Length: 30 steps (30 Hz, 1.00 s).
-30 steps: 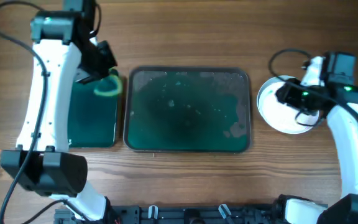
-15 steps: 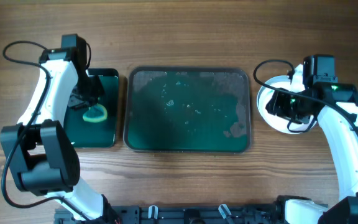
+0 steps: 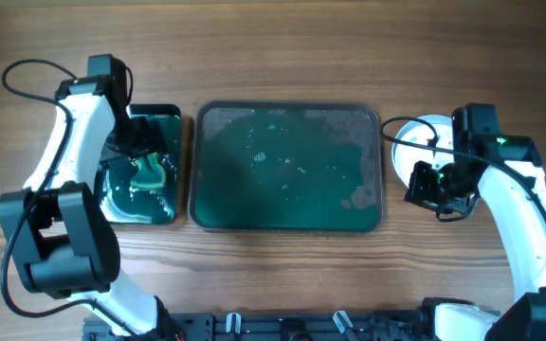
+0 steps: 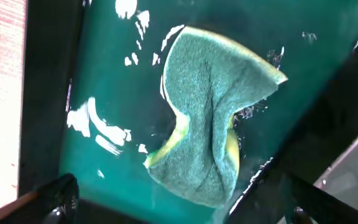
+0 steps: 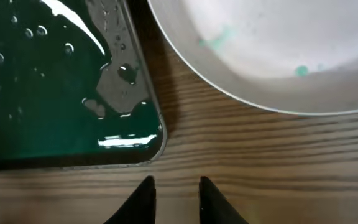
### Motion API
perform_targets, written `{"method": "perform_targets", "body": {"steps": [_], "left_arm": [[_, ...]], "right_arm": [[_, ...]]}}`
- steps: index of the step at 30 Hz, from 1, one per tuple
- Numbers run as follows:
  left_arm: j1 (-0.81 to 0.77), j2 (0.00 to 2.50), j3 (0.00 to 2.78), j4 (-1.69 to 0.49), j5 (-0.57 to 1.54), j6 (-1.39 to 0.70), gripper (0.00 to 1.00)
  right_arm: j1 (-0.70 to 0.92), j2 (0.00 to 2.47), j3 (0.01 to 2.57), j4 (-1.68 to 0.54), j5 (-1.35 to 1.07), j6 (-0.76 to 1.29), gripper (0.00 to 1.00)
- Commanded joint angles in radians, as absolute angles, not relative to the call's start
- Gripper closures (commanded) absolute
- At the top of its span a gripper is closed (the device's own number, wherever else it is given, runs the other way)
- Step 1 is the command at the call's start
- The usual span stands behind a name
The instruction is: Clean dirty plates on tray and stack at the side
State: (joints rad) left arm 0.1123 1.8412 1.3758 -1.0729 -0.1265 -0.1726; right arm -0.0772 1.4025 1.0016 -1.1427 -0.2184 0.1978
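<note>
Green sponge (image 4: 210, 124), one (crumpled), one tray (image 3: 282, 180), one white plate (image 5: 260, 43).

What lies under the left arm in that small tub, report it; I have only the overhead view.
Observer: The left wrist view shows a sponge, green face with a yellow edge, lying folded in the wet tub. The left pincer is open, not clamped on it.
Operator: Now the plate on the right. Tell me whether it is clean.
Observer: Not quite. The right wrist view shows small green specks on the white plate.
Operator: Give me the right pincer.
Observer: The right pincer is empty, fingertips slightly apart, over the table beside the tray corner.
</note>
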Motion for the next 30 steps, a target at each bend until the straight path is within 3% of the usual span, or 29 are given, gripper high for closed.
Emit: {"method": "perform_targets", "body": {"steps": [1,6,22,30], "left_arm": [[0.108,1.84,1.486,-1.13,-0.131,-0.165,0.0],[0.085,1.838,1.559,-1.183,-0.128,-0.164,0.0],[0.036,1.837,1.567,-1.157,-0.128,-0.165,0.0],[0.036,1.835,1.576,-1.138,-0.094,-0.164,0.0]], "right_arm": [[-0.076,1.404,0.943,-1.08,-0.251,0.182,0.89],[-0.076,1.438,0.908,-1.006,-0.234,0.238,0.94],[-0.076,1.603,0.909,-0.78,-0.146,0.266,0.96],[-0.076,1.594,1.017,-0.761,-0.272,0.196,0.96]]}}
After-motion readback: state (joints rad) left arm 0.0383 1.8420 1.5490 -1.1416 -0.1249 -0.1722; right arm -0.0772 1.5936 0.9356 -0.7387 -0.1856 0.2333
